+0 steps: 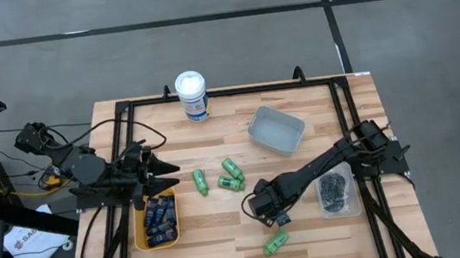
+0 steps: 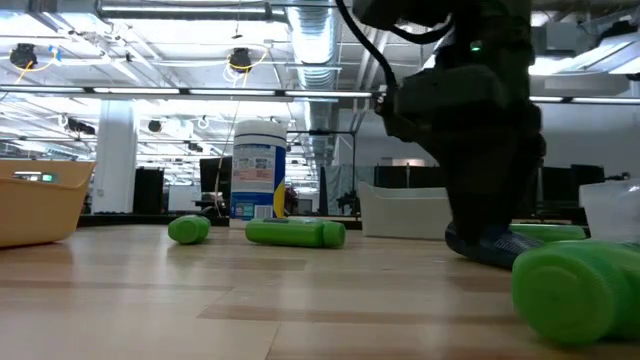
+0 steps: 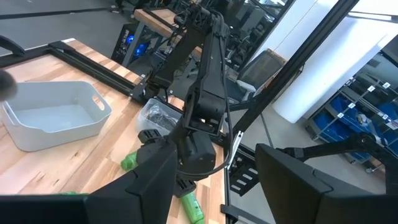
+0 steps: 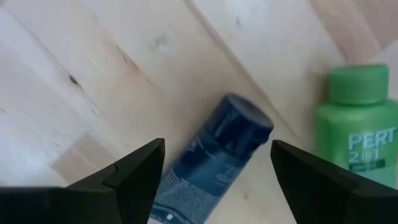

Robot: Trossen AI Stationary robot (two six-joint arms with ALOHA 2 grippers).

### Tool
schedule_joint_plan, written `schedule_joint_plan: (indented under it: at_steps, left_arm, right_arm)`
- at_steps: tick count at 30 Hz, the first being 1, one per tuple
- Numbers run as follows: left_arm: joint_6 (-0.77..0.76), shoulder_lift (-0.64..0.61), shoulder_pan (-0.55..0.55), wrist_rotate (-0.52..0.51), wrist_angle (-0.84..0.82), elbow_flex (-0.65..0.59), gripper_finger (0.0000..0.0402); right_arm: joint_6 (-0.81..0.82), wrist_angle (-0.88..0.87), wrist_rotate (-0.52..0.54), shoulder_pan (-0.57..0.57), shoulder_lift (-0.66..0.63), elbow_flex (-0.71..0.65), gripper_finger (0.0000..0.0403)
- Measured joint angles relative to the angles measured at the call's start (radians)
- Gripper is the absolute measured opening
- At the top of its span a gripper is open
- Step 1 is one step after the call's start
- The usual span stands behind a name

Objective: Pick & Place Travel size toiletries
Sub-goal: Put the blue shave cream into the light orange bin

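Note:
My right gripper [image 1: 263,211] is down at the table near the middle, open. In the right wrist view its fingers stand on either side of a flat dark navy tube [image 4: 211,155] that lies on the wood, with a gap on both sides. A green bottle [image 4: 357,121] lies just beside it. Three more green bottles [image 1: 228,175] lie on their sides mid-table. My left gripper [image 1: 164,175] hangs open above the yellow bin [image 1: 141,236], which holds several navy tubes [image 1: 160,218].
A tall white canister with a blue label [image 1: 192,96] stands at the far edge. A grey tray [image 1: 276,130] sits right of centre. A clear container with dark tangled things [image 1: 336,190] lies under the right arm. Black frame rails run along the table's sides.

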Motion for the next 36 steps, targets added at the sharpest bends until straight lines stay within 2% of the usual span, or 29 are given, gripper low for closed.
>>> schedule_joint_plan:
  at_steps: [6, 14, 28, 32, 36]
  left_arm:
    - [0.006, 0.0, 0.0, 0.0, 0.0, 0.0, 0.0214]
    - [0.009, 0.0, 0.0, -0.001, 0.0, 0.0, 0.0214]
    - [0.008, 0.0, 0.0, -0.002, 0.0, 0.0, 0.0214]
    - [0.009, 0.0, 0.0, -0.008, 0.0, 0.0, 0.0214]
    - [0.025, 0.0, 0.0, -0.028, 0.001, 0.0, 0.0214]
  right_arm:
    - [0.025, 0.059, 0.003, 0.001, -0.003, -0.061, 0.0286]
    - [0.02, 0.065, 0.008, -0.007, -0.004, -0.067, 0.0276]
    - [-0.082, 0.072, 0.008, -0.009, -0.009, -0.069, 0.0136]
    - [-0.112, 0.084, 0.009, -0.008, -0.043, -0.07, 0.0118]
    - [-0.138, 0.134, 0.012, -0.011, -0.098, -0.07, 0.0124]
